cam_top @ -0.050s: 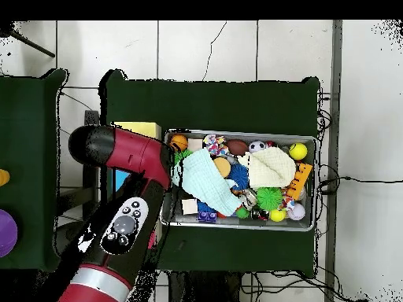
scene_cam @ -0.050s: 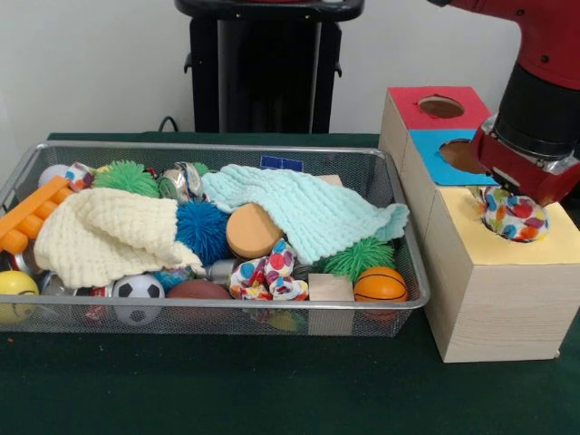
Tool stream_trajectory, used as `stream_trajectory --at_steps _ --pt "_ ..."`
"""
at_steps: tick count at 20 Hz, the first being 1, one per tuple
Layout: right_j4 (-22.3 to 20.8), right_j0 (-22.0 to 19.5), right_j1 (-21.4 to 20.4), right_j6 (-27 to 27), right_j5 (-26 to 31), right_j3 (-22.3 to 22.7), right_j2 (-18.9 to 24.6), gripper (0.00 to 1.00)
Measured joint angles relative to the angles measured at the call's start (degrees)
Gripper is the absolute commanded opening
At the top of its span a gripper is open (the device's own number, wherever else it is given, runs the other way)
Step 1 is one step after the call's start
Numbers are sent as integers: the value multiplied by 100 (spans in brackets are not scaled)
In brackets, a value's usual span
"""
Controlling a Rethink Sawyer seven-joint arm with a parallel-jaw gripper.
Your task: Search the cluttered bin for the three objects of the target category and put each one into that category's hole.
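wire mesh bin [scene_cam @ -0.050s: 399,195] holds knitted cloths, spiky balls, a basketball [scene_cam @ -0.050s: 381,285] and a dotted fabric piece [scene_cam @ -0.050s: 268,271]; end effector [scene_cam @ -0.050s: 509,210] clamped on a matching dotted fabric bundle [scene_cam @ -0.050s: 514,217] at the wooden box's [scene_cam @ -0.050s: 494,304] yellow-topped hole.

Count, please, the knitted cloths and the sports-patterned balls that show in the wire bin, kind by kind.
Knitted cloths: 2
Soccer ball: 1
Football: 1
Basketball: 1
Total: 5
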Motion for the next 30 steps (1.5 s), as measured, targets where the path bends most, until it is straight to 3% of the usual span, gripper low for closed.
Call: stream_trajectory --at_steps 8,12,21,30 --pt "-20 -446 -109 -1 -1313 312 876 0" --pt "-85 -564 -229 -1 -1476 459 1134 0" --pt "-191 -610 -273 0 -1500 478 1209 0" --pt "-194 -429 -274 0 -1450 483 976 0"
